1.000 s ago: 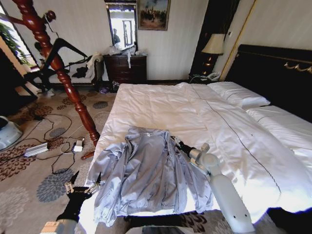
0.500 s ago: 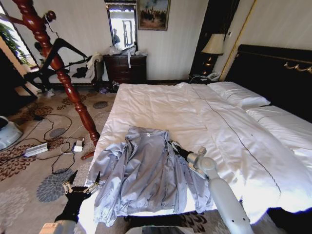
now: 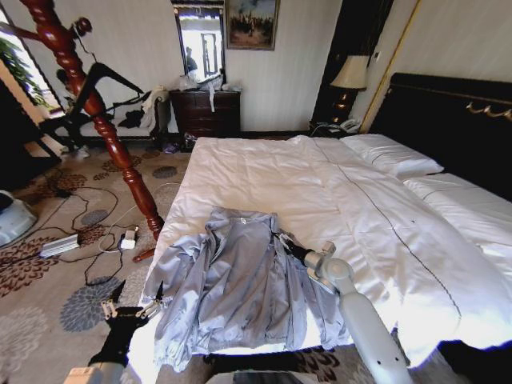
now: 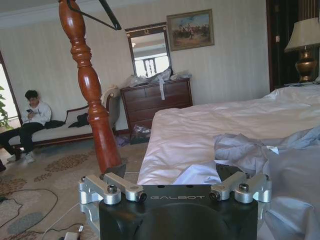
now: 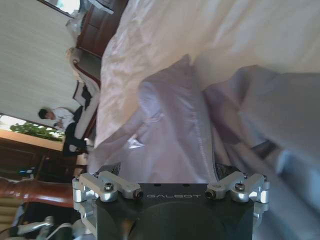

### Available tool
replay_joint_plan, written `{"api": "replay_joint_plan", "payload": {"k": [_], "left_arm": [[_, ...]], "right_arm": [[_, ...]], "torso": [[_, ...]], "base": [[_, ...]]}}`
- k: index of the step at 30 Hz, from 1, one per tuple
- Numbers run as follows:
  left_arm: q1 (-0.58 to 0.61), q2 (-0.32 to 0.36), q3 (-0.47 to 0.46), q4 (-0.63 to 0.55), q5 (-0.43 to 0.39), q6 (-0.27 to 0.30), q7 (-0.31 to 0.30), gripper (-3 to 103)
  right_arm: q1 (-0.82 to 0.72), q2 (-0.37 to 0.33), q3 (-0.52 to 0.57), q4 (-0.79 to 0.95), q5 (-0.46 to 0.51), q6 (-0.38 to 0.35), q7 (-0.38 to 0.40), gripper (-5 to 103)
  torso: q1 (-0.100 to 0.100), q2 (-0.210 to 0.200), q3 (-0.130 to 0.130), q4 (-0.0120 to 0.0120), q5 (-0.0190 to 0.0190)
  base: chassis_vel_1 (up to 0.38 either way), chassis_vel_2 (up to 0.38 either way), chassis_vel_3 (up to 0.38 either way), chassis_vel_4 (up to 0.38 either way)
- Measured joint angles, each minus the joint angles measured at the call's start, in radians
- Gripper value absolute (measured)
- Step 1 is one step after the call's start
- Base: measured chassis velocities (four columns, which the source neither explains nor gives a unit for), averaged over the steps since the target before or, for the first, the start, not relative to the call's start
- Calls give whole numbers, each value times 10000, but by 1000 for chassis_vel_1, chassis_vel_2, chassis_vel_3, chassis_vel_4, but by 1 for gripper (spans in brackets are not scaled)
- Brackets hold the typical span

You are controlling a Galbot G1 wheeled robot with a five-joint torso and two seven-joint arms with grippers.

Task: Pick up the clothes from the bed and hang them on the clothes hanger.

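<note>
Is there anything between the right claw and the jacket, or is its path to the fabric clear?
Nothing visible stands in the way. The right claw is already at the jacket, at the right edge of its front near the collar, on the bed. Its wrist view shows fabric directly ahead. The left claw is open beside the bed's near corner.

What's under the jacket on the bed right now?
The jacket lies spread, front open, on the white duvet at the bed's foot. The right tool reaches its right shoulder. Whatever lies beneath the fabric is covered.
</note>
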Motion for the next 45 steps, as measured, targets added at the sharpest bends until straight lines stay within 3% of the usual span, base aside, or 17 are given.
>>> {"api": "replay_joint_plan", "payload": {"k": [13,19,26,45], "left_arm": [[48,-29,-44,-6,-68,16,-22,100],[98,-65,-108,-41,-173,17,-30,100],[122,-146,-101,-112,-147,53,-81,100],[323,-438,-183,-251,-83,40,-87,100]], "right_arm": [[524,265,-696,-255,-225,-122,114,100],[887,407,-343,-1449,-517,53,-250,100],[1400,586,100,-2132,-130,73,-414,100],[2722,1283,-42,-3183,-401,18,-586,100]], "torso": [[0,-1,0,1,1],[1,0,0,0,1],[1,-1,1,0,1],[1,0,1,0,0]], "base": [[0,0,0,0],[0,0,0,0],[0,0,0,0],[0,0,0,0]]}}
